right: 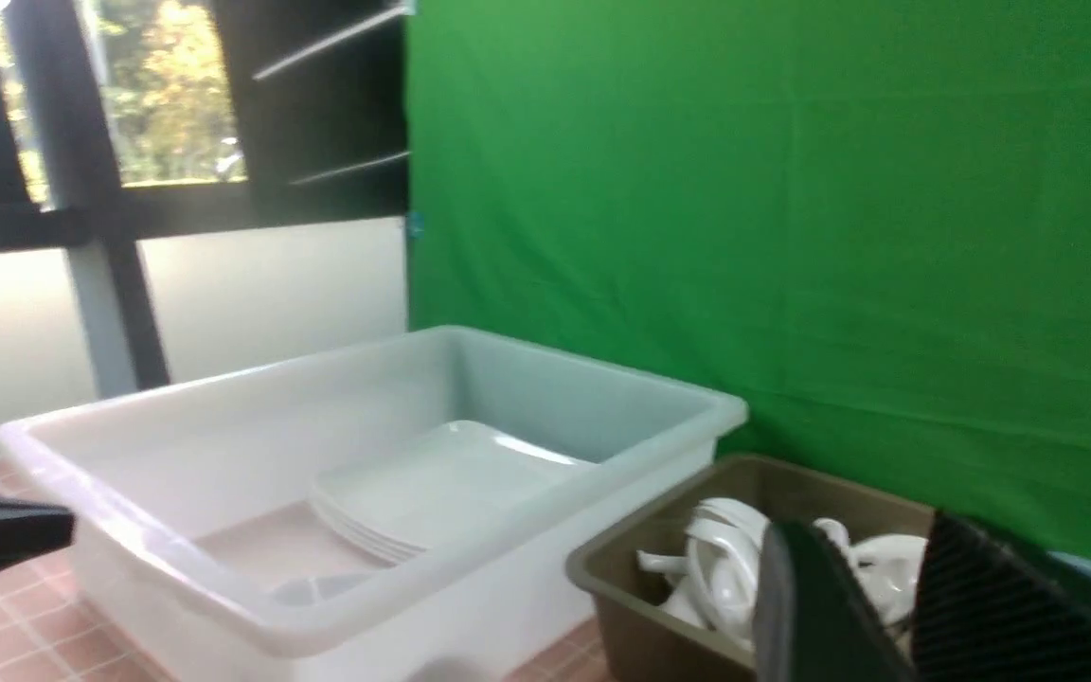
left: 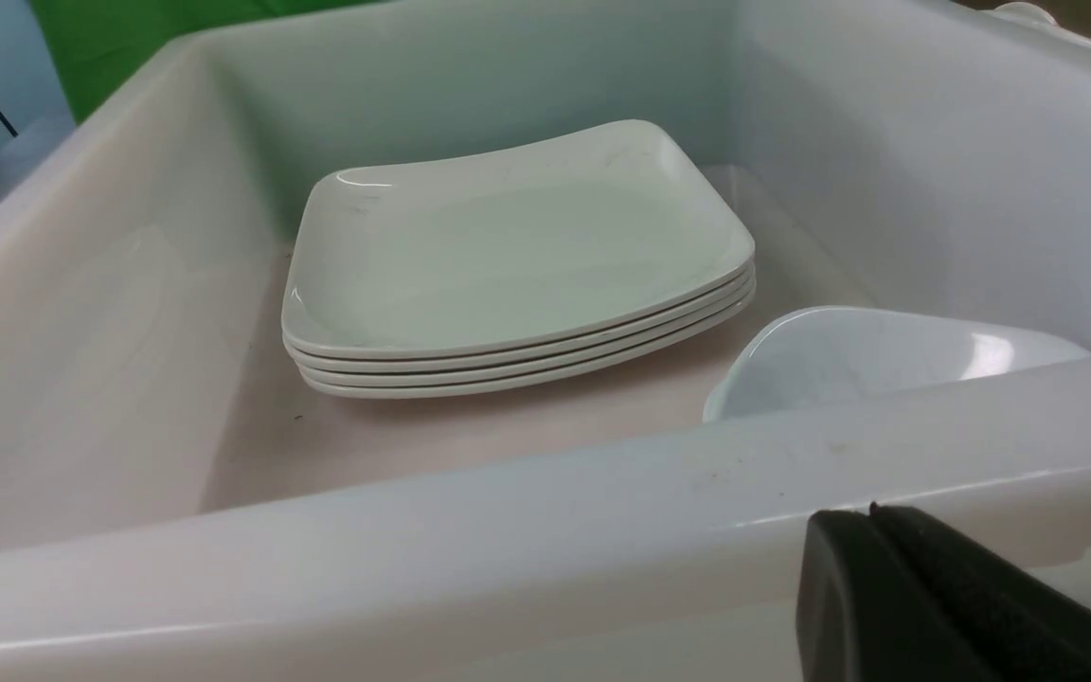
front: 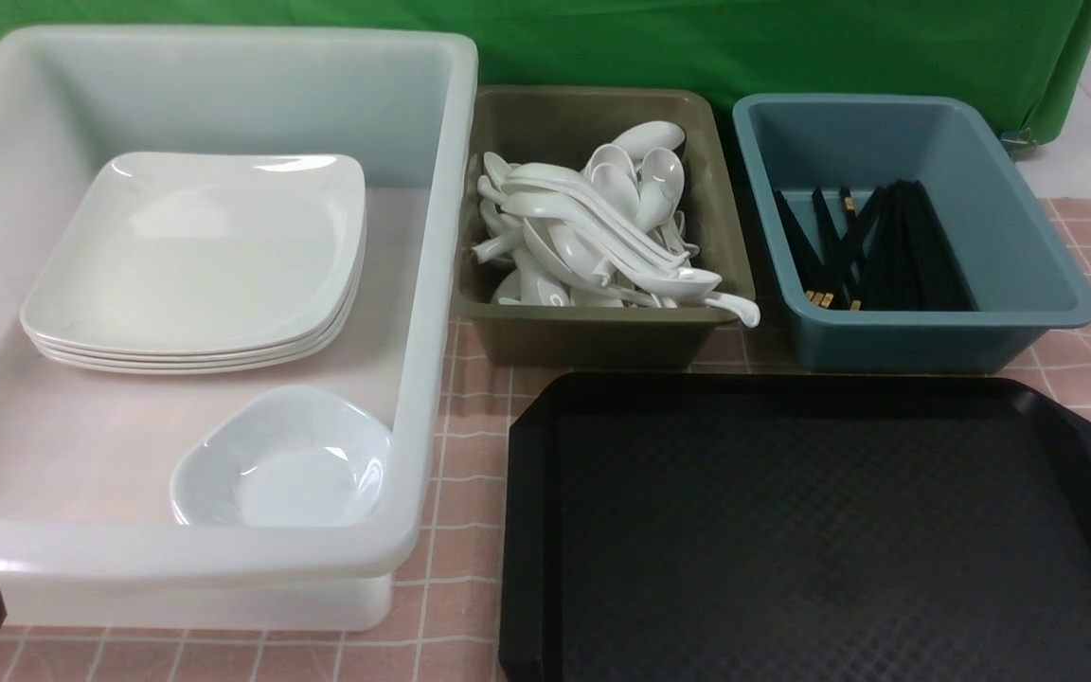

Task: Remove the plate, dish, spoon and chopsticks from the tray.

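From where I'm standing, the white bin (front: 176,554) is sitting at ten o'clock, and its high rim is posing the main risk: a tool swinging low would be likely to clip it. The black tray (front: 792,530) is lying at about four o'clock; a careless return could be nudging its raised edge. The olive bin (front: 593,336) is standing at twelve and the slate-blue bin (front: 905,346) at two.

Inside the white bin, the plate is resting in a stack of glossy plates (front: 195,256), toward eleven o'clock; a knock could send the slick top one sliding. The deep square dish (front: 309,483) is sitting at five o'clock, near the wall, where a bump might be chipping it.

The left tool (left: 872,516) is keeping its tips pressed together near that rim, pinching nothing. The right tool (right: 867,530) is holding its tips spread, gripping nothing.

The spoon is presumably lying among the piled soup spoons (front: 583,237); one handle is poking over the rim, so a brushing arm could be flipping it out. The chopsticks (front: 915,256) are leaning in the blue bin. Clearing is looking finished, so extra motion is bringing only risk.
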